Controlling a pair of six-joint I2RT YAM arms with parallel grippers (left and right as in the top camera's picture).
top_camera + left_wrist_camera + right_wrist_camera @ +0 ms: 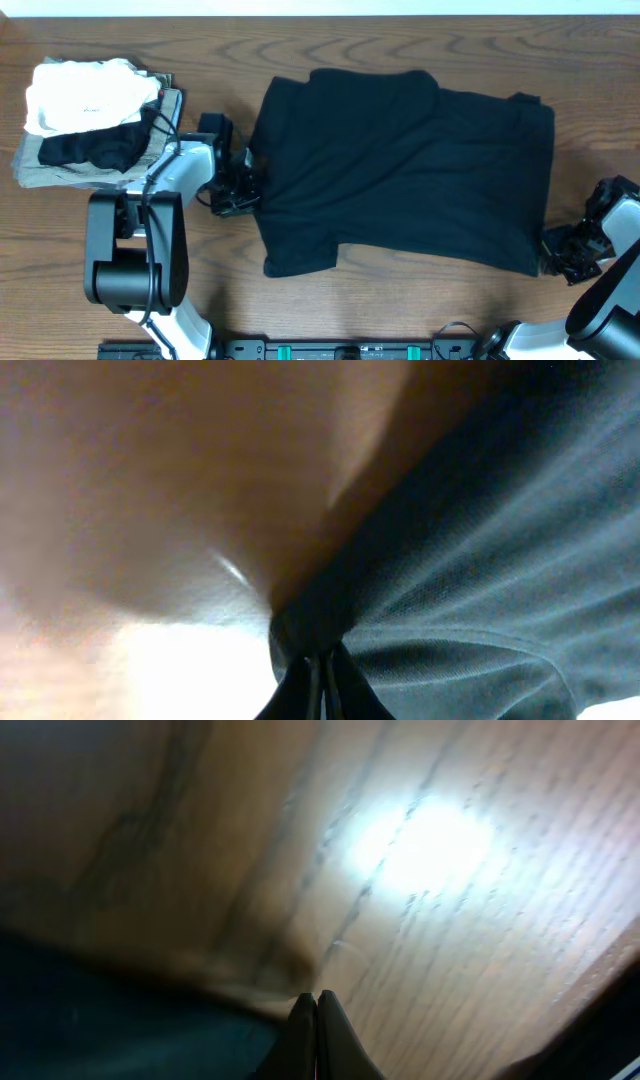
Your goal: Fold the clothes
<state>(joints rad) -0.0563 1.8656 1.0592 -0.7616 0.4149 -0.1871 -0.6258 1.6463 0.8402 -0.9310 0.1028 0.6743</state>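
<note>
The clothes are one black T-shirt (pixel 400 170), spread across the middle of the wooden table (pixel 400 310) with a sleeve flap sticking out at its lower left. My left gripper (pixel 245 185) sits at the shirt's left edge. In the left wrist view its jaws (pixel 318 658) are shut on a bunched pinch of the black fabric (pixel 480 560). My right gripper (pixel 555 250) rests at the shirt's lower right corner. In the right wrist view it (pixel 317 1000) is shut, with the dark cloth (pixel 100 1020) just left of the tips and bare wood behind them.
A stack of folded garments stands at the back left: a white one (pixel 85 90) and a black one (pixel 90 148) on grey ones (pixel 40 170). The left arm's elbow (pixel 135 260) stands just below the stack. The table's front edge holds the arm mounts.
</note>
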